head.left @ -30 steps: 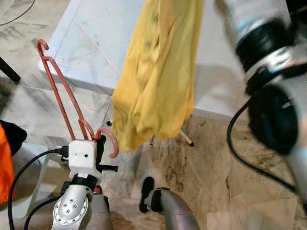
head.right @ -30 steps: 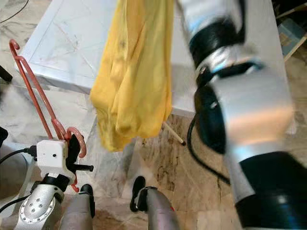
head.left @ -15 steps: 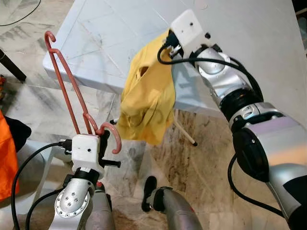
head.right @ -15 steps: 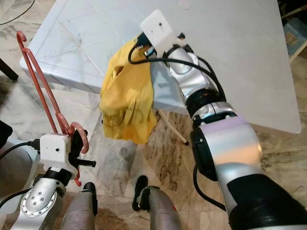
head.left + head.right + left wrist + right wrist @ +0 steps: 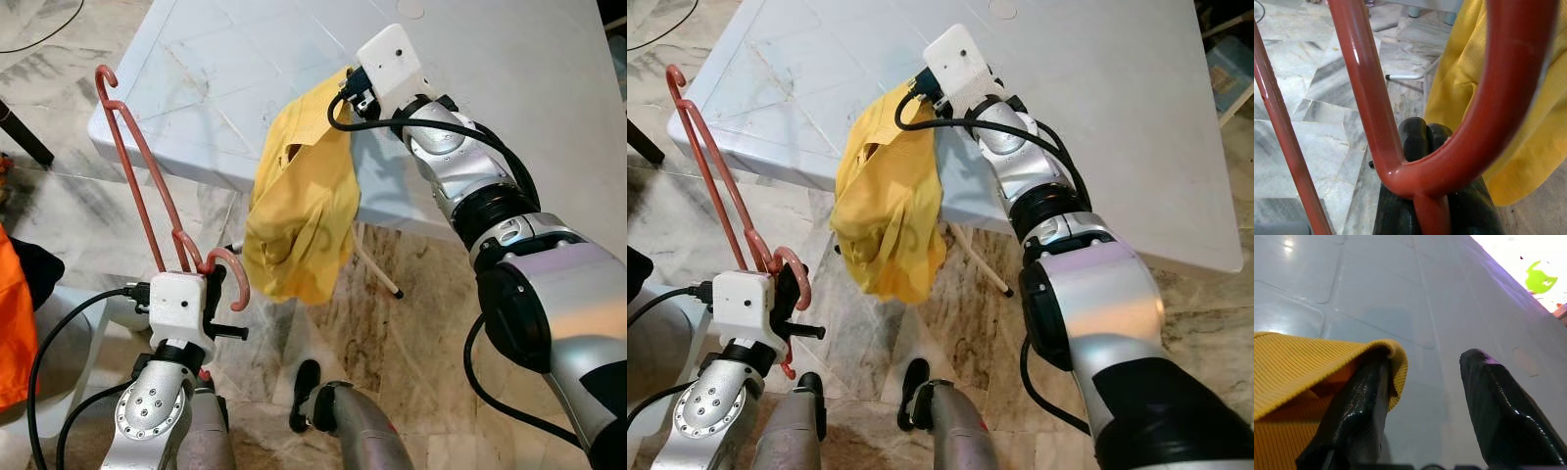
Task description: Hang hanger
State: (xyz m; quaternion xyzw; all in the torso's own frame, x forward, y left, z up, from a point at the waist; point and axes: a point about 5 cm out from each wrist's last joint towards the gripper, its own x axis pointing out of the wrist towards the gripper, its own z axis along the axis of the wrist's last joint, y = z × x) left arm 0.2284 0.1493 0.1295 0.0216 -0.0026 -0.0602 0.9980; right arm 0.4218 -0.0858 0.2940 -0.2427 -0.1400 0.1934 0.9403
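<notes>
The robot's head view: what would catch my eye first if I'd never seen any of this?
Probably the yellow garment dangling off the near edge of the white table, one finger of the open right gripper tucked under its hem. Next, the red hanger, clamped in the left gripper and standing tall on the robot's left.

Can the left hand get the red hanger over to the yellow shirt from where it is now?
Probably yes. The left hand is shut on the red hanger, and the yellow shirt hangs just beside it off the right hand at the white table edge, with open air between them.
</notes>
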